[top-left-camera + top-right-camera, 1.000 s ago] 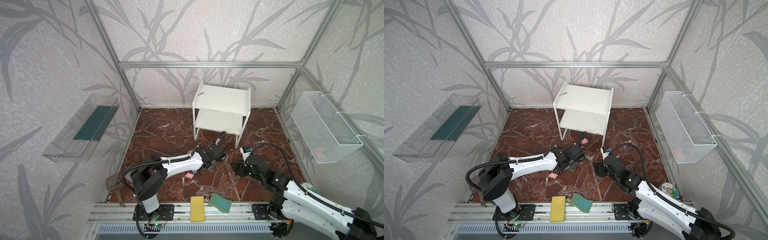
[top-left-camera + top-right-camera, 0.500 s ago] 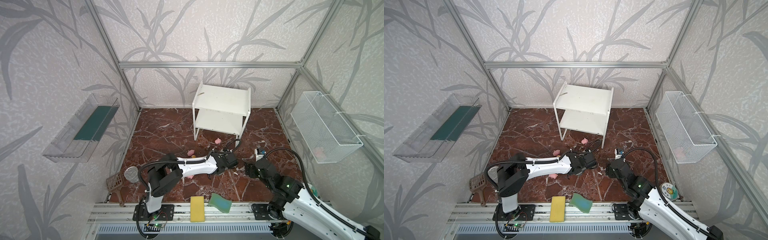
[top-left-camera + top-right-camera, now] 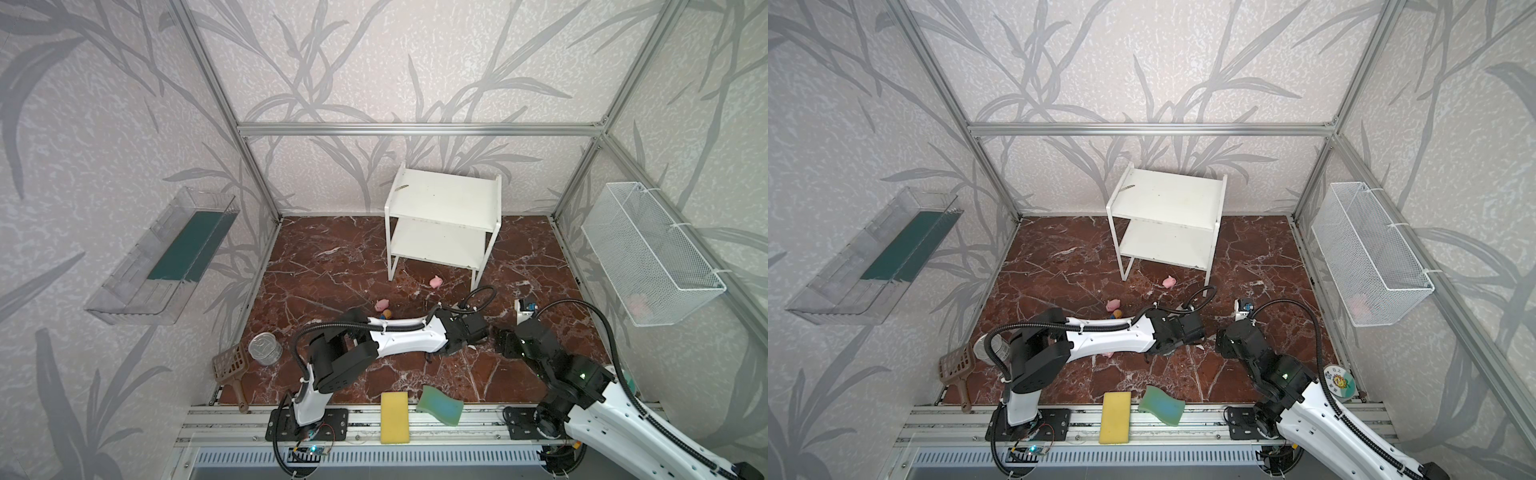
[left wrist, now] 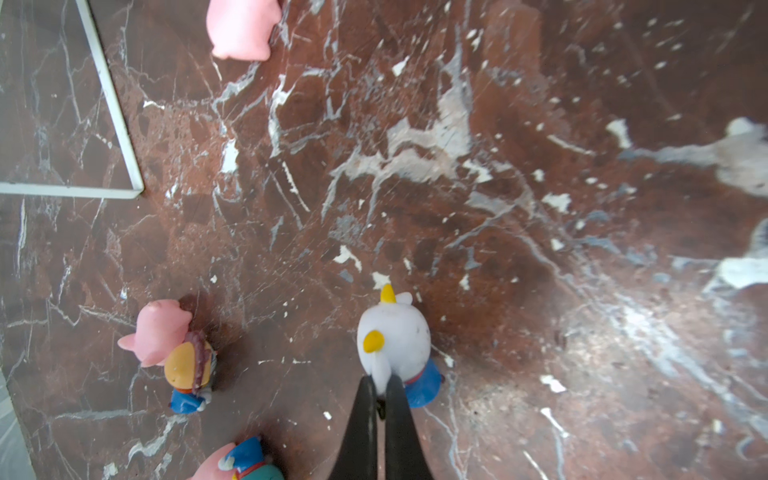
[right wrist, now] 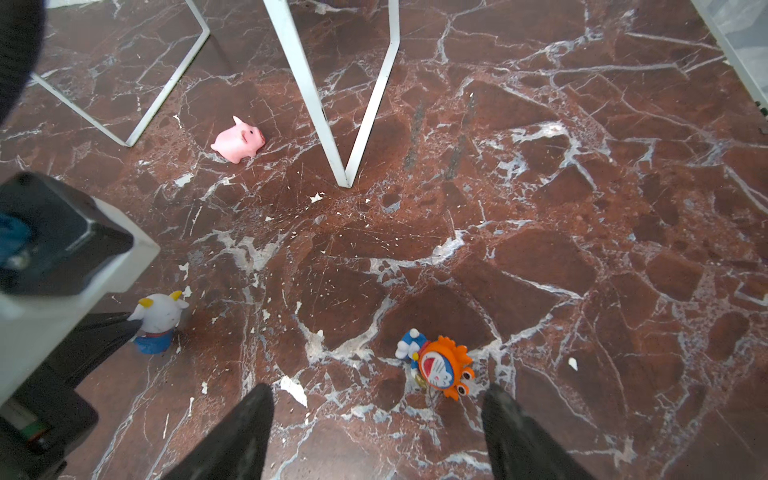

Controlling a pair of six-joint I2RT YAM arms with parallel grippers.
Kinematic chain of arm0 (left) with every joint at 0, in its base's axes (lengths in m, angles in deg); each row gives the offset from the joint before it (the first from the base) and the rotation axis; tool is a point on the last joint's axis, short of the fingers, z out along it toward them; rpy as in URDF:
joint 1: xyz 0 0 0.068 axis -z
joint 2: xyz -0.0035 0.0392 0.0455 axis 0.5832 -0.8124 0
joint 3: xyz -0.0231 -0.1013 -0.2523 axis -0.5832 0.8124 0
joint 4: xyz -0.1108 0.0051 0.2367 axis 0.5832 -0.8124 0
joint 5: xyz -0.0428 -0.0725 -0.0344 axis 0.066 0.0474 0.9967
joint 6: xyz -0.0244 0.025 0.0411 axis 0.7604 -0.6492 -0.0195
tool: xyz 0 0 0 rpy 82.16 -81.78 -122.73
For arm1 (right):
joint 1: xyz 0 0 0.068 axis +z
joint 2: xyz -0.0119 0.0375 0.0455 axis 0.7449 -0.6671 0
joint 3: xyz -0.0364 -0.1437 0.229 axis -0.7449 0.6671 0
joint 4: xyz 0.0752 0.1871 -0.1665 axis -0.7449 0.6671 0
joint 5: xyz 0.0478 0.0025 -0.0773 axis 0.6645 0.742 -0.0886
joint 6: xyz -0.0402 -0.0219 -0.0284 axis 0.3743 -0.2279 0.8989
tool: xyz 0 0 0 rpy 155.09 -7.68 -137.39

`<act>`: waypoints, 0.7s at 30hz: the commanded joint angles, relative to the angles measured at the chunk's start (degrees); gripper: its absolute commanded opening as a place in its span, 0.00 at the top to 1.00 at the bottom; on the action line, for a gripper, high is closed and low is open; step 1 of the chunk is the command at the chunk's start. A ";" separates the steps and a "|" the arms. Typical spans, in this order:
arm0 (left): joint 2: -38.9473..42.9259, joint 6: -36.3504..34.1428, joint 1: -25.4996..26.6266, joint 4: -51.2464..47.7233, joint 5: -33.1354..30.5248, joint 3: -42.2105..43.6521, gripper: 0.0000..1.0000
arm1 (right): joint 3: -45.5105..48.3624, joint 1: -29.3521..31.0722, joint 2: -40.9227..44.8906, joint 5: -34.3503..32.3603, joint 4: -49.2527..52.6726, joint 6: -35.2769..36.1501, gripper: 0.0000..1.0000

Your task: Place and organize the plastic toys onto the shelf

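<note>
Jaws: left tight on white figurine [image 4: 392,336], right wide apart.

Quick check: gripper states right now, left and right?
Left gripper: shut, jaws pinching the white horned figurine.
Right gripper: open, holding nothing; orange figurine lies ahead, untouched.

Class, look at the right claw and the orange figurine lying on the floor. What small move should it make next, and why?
Probably ease the right claw forward and down around the orange figurine. The claw stands open and empty, the toy lies just ahead, nearer one finger, and the left claw is occupied, shut on the white figurine.
</note>
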 commanded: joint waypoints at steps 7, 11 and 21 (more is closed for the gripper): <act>-2.40 0.30 1.60 -0.26 3.62 -2.86 0.72 | -0.48 -0.52 2.92 -1.79 3.59 -1.32 0.20; -1.84 0.05 1.69 0.54 4.89 -2.94 0.62 | -0.22 -0.77 3.33 -2.11 4.19 -1.59 0.21; 7.49 -1.65 0.30 5.52 11.74 2.70 0.36 | 1.27 -1.23 -0.96 2.64 -0.17 -0.01 0.20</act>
